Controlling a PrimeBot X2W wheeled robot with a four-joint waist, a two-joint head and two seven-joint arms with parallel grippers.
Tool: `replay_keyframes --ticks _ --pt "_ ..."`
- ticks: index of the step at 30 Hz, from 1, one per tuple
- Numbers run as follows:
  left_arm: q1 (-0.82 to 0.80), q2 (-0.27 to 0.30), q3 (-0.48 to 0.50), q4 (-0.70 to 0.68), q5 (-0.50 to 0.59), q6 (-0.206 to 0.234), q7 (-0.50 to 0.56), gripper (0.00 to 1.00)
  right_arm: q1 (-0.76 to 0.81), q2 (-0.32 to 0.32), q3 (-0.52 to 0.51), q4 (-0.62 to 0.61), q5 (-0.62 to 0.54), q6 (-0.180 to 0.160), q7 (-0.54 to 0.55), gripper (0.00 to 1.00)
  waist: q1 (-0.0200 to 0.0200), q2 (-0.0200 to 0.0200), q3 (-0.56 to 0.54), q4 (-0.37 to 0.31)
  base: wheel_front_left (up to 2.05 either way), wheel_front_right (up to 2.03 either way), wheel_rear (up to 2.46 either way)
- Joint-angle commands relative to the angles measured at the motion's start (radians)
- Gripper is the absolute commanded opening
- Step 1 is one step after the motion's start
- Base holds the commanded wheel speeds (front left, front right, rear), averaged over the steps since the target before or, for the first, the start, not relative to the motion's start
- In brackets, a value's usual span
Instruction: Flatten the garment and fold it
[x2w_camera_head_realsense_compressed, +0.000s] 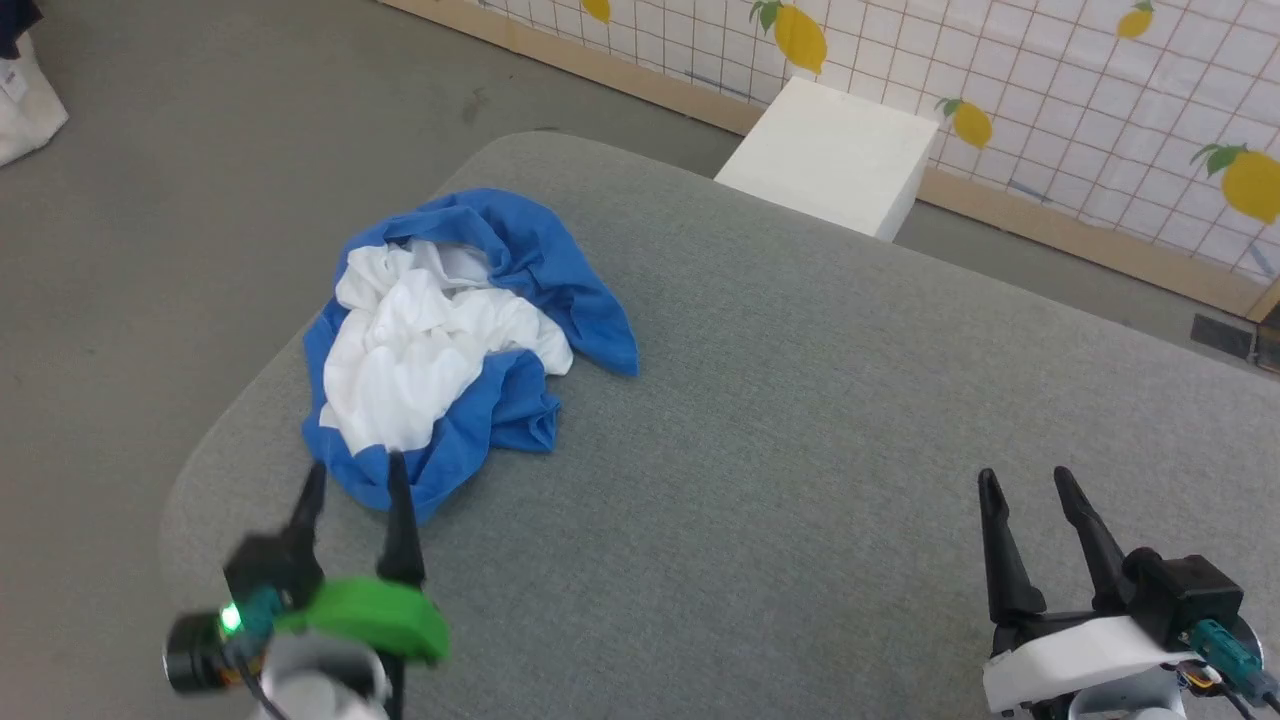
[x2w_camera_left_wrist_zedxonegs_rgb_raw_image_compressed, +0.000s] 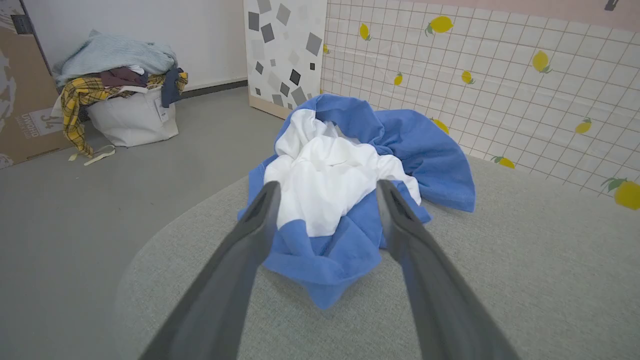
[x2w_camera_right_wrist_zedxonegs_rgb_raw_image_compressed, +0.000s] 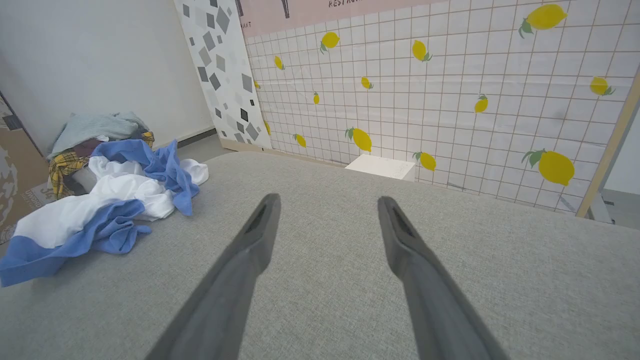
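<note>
The garment (x2w_camera_head_realsense_compressed: 440, 340) lies crumpled in a heap near the left corner of the grey padded table (x2w_camera_head_realsense_compressed: 800, 450), white body in the middle with blue sleeves wrapped around it. My left gripper (x2w_camera_head_realsense_compressed: 357, 475) is open just at the heap's near blue edge, fingers pointing at it, nothing between them. In the left wrist view the garment (x2w_camera_left_wrist_zedxonegs_rgb_raw_image_compressed: 345, 200) sits just beyond the open left gripper (x2w_camera_left_wrist_zedxonegs_rgb_raw_image_compressed: 327, 192). My right gripper (x2w_camera_head_realsense_compressed: 1025, 482) stands open over bare table at the lower right, far from the cloth. The right wrist view has the garment (x2w_camera_right_wrist_zedxonegs_rgb_raw_image_compressed: 110, 200) at its left and the open right gripper (x2w_camera_right_wrist_zedxonegs_rgb_raw_image_compressed: 327, 205).
A white box (x2w_camera_head_realsense_compressed: 830, 155) stands on the floor beyond the table's far edge, against a lemon-patterned tiled wall (x2w_camera_head_realsense_compressed: 1050, 90). A white laundry bag (x2w_camera_left_wrist_zedxonegs_rgb_raw_image_compressed: 130, 115) heaped with clothes sits on the floor to the left. The table's rounded left edge (x2w_camera_head_realsense_compressed: 200, 470) is close to the garment.
</note>
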Motion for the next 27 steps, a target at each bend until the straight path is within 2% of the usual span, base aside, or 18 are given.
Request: replay_keyframes --ticks 1,4,6,9,12,18,25,26,27 --pt "-0.082 0.018 0.018 0.033 -0.028 -0.018 0.017 1.00 0.006 0.000 0.004 0.003 0.002 -0.002 -0.006 1.00 0.0000 0.0000 0.009 -0.009 0.00 0.00 0.00" --pt "-0.211 0.045 0.041 0.131 -0.085 -0.061 0.093 1.00 -0.013 0.000 0.014 -0.001 -0.012 -0.002 -0.001 1.00 0.0000 0.0000 0.039 -0.034 0.00 0.00 0.00" --pt "-0.312 0.071 0.046 0.223 -0.125 -0.099 0.185 1.00 -0.032 0.000 0.019 -0.014 -0.027 -0.002 0.012 1.00 0.0000 0.0000 0.075 -0.066 0.00 0.00 0.00" --pt "-0.434 0.100 0.056 0.344 -0.176 -0.127 0.311 1.00 -0.054 0.000 0.015 -0.038 -0.050 -0.002 0.033 1.00 0.0000 0.0000 0.132 -0.104 0.00 0.00 0.00" --pt "-0.536 0.135 0.064 0.479 -0.213 -0.134 0.469 1.00 -0.064 0.000 0.007 -0.063 -0.072 -0.002 0.056 1.00 0.0000 0.0000 0.184 -0.145 0.00 0.00 0.00" --pt "-0.634 0.176 0.067 0.630 -0.252 -0.132 0.676 1.00 -0.071 0.000 -0.014 -0.099 -0.090 -0.002 0.076 1.00 0.0000 0.0000 0.253 -0.198 0.00 0.00 0.00" --pt "-0.612 0.159 0.075 0.728 -0.275 -0.101 0.723 1.00 -0.074 0.000 -0.013 -0.102 -0.080 -0.002 0.077 1.00 0.0000 0.0000 0.256 -0.217 0.00 0.00 0.00" --pt "-0.604 0.155 0.080 0.743 -0.282 -0.093 0.730 0.62 -0.077 0.000 -0.009 -0.099 -0.076 -0.002 0.075 1.00 0.0000 0.0000 0.251 -0.219 0.00 0.00 0.00" --pt "-0.597 0.153 0.083 0.753 -0.285 -0.087 0.730 0.00 -0.080 0.000 -0.006 -0.096 -0.073 -0.002 0.072 1.00 0.0000 0.0000 0.244 -0.221 0.00 0.00 0.00"
